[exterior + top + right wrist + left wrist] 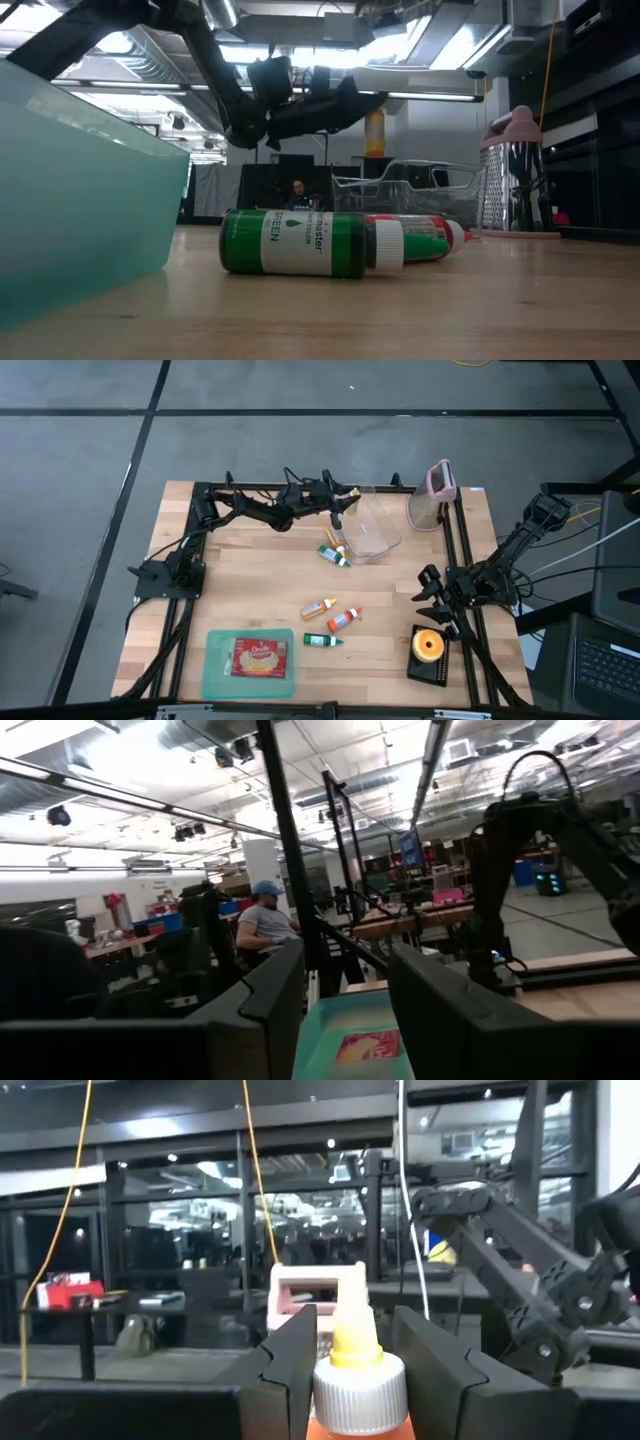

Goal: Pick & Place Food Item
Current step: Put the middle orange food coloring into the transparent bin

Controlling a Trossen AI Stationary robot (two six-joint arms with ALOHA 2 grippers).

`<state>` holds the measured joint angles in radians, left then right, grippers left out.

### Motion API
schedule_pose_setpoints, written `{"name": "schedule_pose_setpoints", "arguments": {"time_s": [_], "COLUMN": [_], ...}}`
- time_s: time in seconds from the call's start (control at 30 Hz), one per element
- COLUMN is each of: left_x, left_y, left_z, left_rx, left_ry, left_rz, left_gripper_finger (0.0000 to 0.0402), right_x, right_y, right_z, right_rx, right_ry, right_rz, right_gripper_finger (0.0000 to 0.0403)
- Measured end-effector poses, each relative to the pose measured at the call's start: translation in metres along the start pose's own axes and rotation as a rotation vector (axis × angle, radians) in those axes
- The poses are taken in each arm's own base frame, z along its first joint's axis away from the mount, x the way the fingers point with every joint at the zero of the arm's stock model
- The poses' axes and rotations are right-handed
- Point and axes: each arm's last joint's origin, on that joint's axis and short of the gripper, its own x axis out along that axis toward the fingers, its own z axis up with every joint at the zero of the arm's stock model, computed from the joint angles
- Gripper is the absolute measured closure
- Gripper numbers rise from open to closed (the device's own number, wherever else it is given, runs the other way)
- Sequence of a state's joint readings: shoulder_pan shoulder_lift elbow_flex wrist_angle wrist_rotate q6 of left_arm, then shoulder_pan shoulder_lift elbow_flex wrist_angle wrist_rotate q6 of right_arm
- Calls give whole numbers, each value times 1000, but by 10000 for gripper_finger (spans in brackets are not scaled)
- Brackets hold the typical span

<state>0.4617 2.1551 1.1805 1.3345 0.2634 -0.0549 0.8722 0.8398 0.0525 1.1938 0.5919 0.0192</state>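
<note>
A pale wooden table [240,600] in a large workshop carries a teal tray [218,678] with a food packet [260,657] at the near edge, several small colouring bottles [327,607] lying in the middle, and a clear container [372,532] at the back beside a pink-topped grater [438,485]. The left gripper [350,1355] hangs in the air just beside the clear container, its fingers [292,1365] clamped on an orange bottle [357,1380] with a yellow tip and white cap. The right gripper [345,985] waits at the table's right edge near a round orange item [429,645] on a black base, its fingers apart and holding nothing.
</note>
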Motion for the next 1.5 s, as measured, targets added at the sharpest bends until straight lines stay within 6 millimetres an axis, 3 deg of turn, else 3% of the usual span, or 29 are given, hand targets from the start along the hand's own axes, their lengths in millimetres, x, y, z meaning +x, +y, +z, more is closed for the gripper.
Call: {"name": "schedule_pose_setpoints", "arguments": {"time_s": [0.27, 0.7, 1.13, 1.33, 1.5], "left_x": [0, -35, -36, -43, -53], "left_y": [-4, 4, 9, 17, 18], "left_z": [-1, -16, -19, -35, -62], "left_rx": [29, 58, 26, -34, -67], "left_ry": [2, 27, 48, 82, 91], "left_rz": [-7, 66, 80, 104, 109], "left_gripper_finger": [292, 292, 292, 292, 292], "right_x": [0, 0, 0, 0, 0], "right_y": [0, 0, 0, 0, 0], "right_z": [0, -2, -2, -2, -2], "right_rx": [3, 14, 9, 9, 7], "right_ry": [4, 18, 17, 17, 17], "right_rz": [0, 4, -4, -4, -4], "right_gripper_finger": [257, 256, 256, 256, 256]}}
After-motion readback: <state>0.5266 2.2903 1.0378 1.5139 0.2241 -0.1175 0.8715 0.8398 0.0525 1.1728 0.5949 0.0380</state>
